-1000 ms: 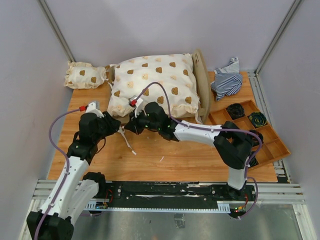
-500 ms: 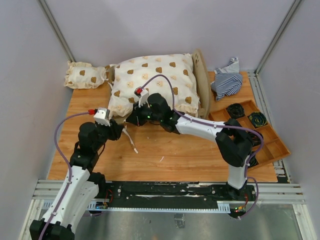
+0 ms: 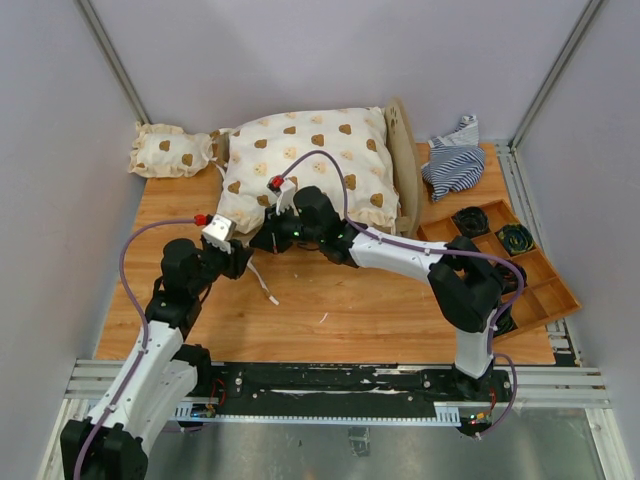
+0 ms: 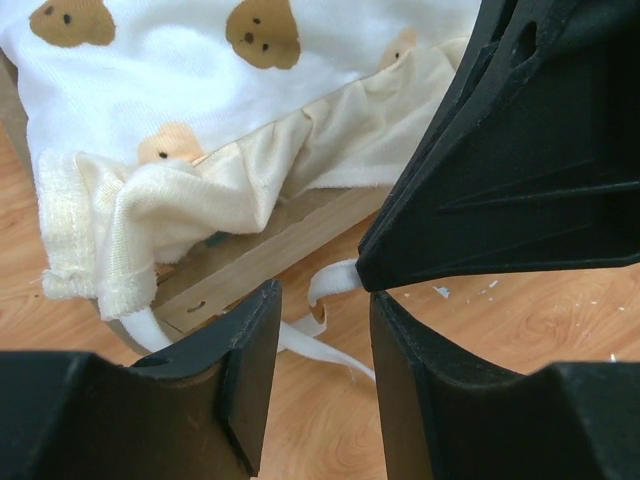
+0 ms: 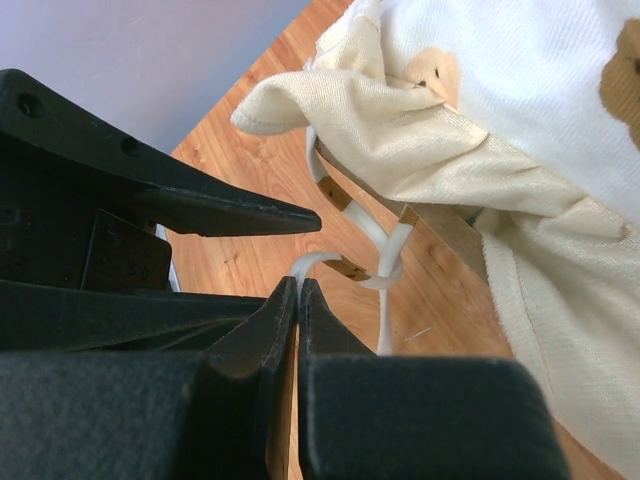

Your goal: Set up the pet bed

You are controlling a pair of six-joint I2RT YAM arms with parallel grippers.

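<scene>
Now the left tool (image 4: 320, 295) hangs spread at 8 o'clock on the tabletop (image 3: 330, 300), gripping nothing. Just beside it, the right tool (image 5: 298, 287) pinches the strap (image 5: 386, 320) at the near-left corner of the bed (image 3: 405, 165), which sits at 12 o'clock. A hard pull could slip the thin strap free or skew the bed.

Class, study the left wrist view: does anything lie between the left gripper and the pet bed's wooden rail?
Yes. A white tie strap crosses the gap ahead of the left gripper, pinched by the shut right gripper. The cushion frill drapes over part of the pet bed rail.
</scene>
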